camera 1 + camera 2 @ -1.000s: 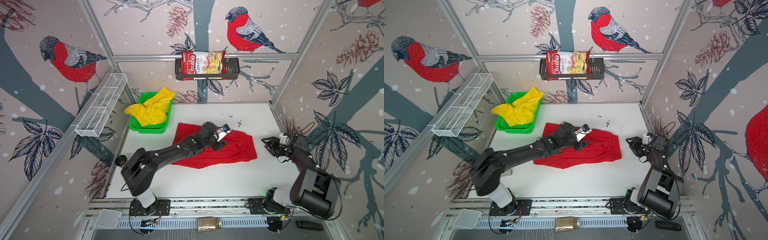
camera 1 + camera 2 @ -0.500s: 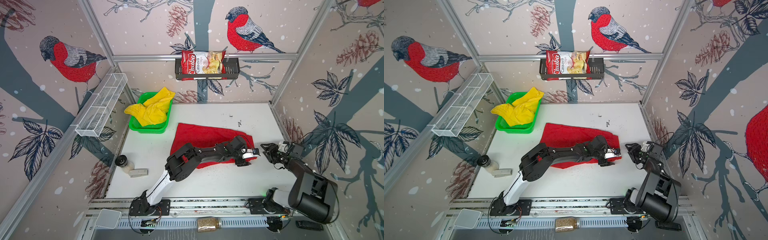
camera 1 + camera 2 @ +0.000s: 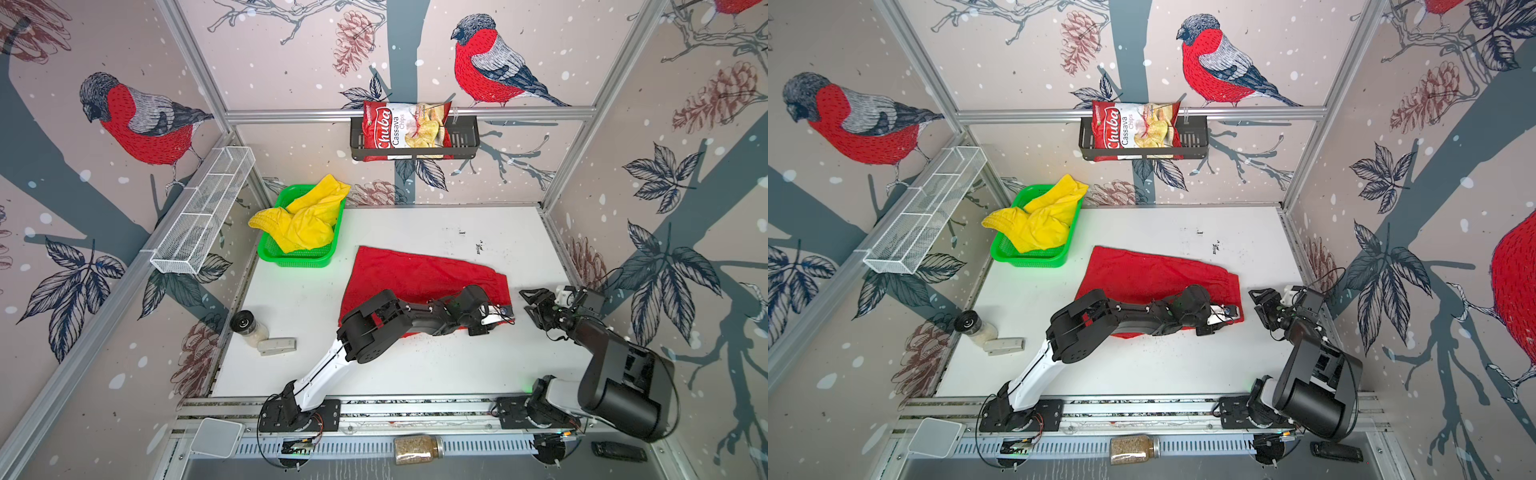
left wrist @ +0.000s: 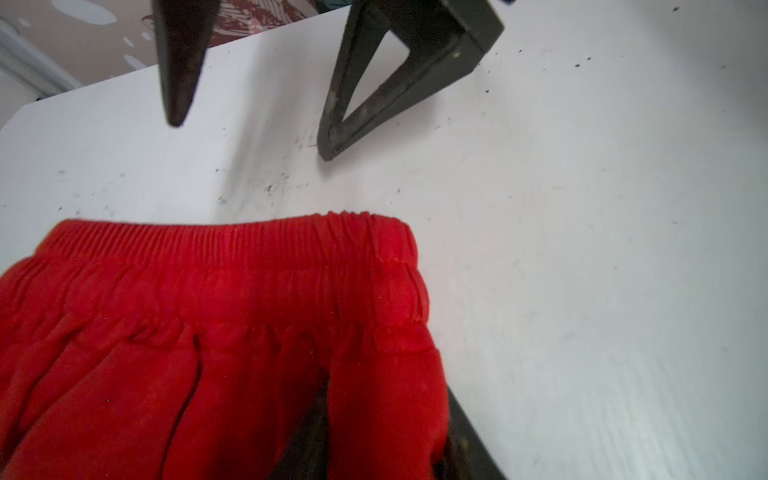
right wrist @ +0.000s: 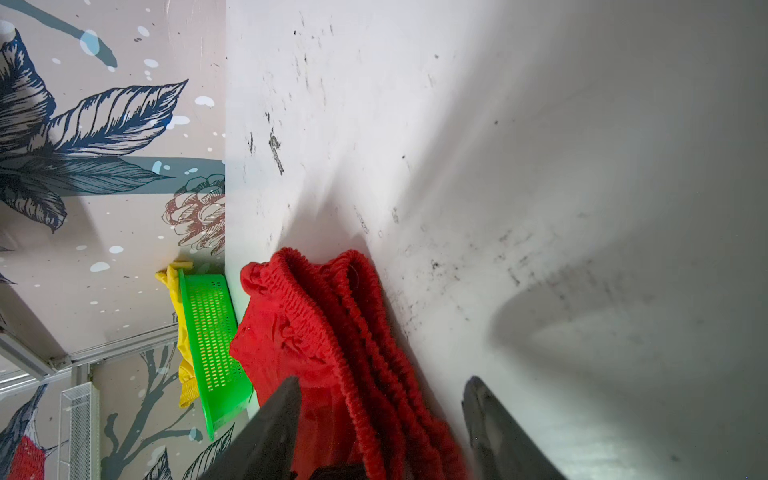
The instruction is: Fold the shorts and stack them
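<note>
- Red shorts [image 3: 415,274] are lying mostly flat mid-desk [image 3: 415,365], waistband end toward the right arm.
- Yellow shorts [image 3: 303,216] are bunched up in the green basket [image 3: 291,259], back left.
- Left end effector [image 3: 496,318] is at the red pair's front waistband corner, with cloth between its fingers. Can't tell if it's actually clamped.
- Right end effector [image 3: 528,305] is spread wide just beside that waistband, holding nothing.

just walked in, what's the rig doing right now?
It is working on the red shorts, which lie spread on the table. The left gripper is at their waistband corner with cloth between its fingers; a firm pinch can't be confirmed. The right gripper hovers open and empty just beside that end. The yellow shorts sit crumpled in the green basket, not yet folded.
</note>
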Available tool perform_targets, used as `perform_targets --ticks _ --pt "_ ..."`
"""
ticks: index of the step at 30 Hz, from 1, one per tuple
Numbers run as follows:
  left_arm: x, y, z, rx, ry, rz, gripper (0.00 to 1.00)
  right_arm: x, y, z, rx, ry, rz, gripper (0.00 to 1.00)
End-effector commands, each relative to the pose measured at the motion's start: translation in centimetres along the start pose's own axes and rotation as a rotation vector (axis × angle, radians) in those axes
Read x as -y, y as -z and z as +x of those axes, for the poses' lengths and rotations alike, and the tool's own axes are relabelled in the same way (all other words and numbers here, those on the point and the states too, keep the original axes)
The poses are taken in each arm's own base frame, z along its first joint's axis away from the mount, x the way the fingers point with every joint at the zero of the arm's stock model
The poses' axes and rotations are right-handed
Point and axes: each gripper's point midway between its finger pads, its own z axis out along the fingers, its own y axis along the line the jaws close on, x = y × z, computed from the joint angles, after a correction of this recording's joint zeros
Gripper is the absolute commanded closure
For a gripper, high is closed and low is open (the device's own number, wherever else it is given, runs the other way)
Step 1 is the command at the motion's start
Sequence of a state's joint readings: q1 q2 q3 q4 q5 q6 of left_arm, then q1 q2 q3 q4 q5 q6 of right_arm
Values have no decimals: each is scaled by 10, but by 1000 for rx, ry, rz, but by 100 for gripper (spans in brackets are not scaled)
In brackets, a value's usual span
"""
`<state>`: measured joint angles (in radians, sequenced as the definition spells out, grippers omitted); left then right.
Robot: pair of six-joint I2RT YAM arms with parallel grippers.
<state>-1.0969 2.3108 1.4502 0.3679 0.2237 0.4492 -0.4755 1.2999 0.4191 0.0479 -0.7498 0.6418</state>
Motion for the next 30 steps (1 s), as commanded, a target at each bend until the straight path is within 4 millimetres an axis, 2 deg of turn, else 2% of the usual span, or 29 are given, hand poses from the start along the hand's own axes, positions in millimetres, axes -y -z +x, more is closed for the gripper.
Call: perform_targets --ticks 1,6,9,15,30 --pt "-14 15 -23 100 56 -79 75 -11 -1 7 -42 36 -60 34" --pt "-20 38 -55 242 107 -59 84 -19 -3 16 -84 60 -90 32" --pt "-24 52 -64 309 129 -50 85 -27 -3 22 -119 53 -135 28" --pt "-26 62 -60 333 146 -39 87 -41 -6 32 -168 6 -192 22" --pt "-21 57 -49 304 126 -31 88 -60 -35 62 -331 -83 -246 20"
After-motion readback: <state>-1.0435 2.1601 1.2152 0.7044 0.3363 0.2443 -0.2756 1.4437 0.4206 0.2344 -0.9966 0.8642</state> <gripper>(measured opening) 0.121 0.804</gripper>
